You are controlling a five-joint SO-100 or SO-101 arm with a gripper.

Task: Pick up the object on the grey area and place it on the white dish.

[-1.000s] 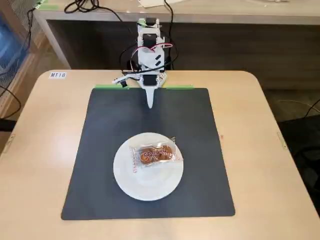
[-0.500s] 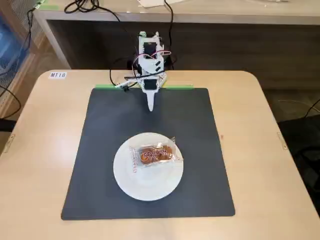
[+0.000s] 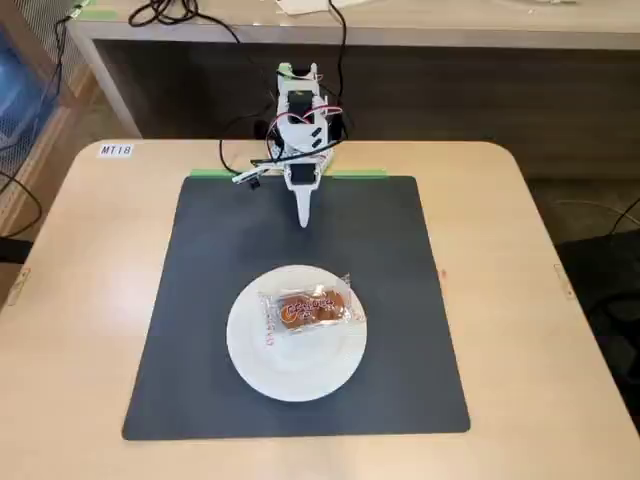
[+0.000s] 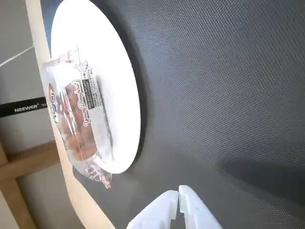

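Observation:
A clear-wrapped snack pack (image 3: pixel 311 309) with brown pieces inside lies on the white dish (image 3: pixel 296 370), toward its upper right part. The dish sits on the dark grey mat (image 3: pixel 390 290). My white gripper (image 3: pixel 304 218) is folded back near the arm's base at the mat's far edge, well apart from the dish, with its fingers together and nothing between them. In the wrist view the pack (image 4: pixel 78 119) lies on the dish (image 4: pixel 119 86) at the left, and my gripper (image 4: pixel 178 198) shows at the bottom edge, shut and empty.
The mat lies on a light wooden table (image 3: pixel 80 300) with rounded corners. Cables (image 3: pixel 240 150) trail around the arm's base (image 3: pixel 300 110). A shelf and more cables stand behind the table. A label "MT18" (image 3: pixel 115 150) is at the table's far left.

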